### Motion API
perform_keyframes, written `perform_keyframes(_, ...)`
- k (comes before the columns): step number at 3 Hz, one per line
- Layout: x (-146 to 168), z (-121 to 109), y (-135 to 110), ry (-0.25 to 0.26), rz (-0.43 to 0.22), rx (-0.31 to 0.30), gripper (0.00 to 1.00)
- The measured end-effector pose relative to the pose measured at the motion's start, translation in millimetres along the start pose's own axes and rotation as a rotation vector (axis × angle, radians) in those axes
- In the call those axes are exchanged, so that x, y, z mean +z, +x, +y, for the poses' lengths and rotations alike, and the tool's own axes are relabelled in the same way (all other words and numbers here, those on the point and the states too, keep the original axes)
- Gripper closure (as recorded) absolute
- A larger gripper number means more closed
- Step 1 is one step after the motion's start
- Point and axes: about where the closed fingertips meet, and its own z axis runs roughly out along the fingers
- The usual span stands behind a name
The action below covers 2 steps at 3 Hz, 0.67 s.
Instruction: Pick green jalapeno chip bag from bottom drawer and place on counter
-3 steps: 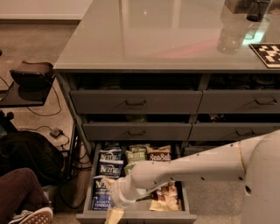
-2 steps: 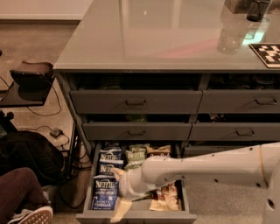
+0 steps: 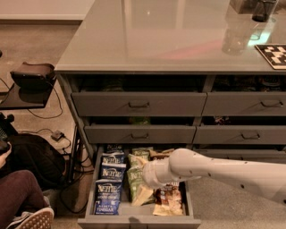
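Observation:
The bottom drawer [image 3: 134,222] stands pulled open under the cabinet. Dark blue Kettle bags [image 3: 108,197] fill its left column. Green jalapeno chip bags [image 3: 133,176] lie in the middle column, with another [image 3: 139,157] behind. Tan bags [image 3: 169,201] lie at the right. My white arm reaches in from the right. My gripper [image 3: 143,194] points down into the drawer over the front of the middle column, next to the green bags. The glossy pale-grey counter [image 3: 170,36] tops the cabinet.
Two higher drawers with dark handles [image 3: 138,105] sit slightly open above. A brownish box [image 3: 234,38], a dark cup [image 3: 263,9] and a checkered tag [image 3: 272,53] stand on the counter's right. A person's leg and shoe [image 3: 27,210], a black bag [image 3: 35,156] and a side table [image 3: 27,89] are at the left.
My gripper has moved from the drawer's front left, near the blue bags, to the right and deeper in, over the middle column with the green bags.

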Motion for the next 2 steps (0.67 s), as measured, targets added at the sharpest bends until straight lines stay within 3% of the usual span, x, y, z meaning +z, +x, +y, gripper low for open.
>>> perform_keyframes(1,-2.8,-32.6,29.2,0.051,-0.051,0.008,0.0)
perform_keyframes(2,13.7,-88.3,73.6,0.093,-0.122,0.034,0.0)
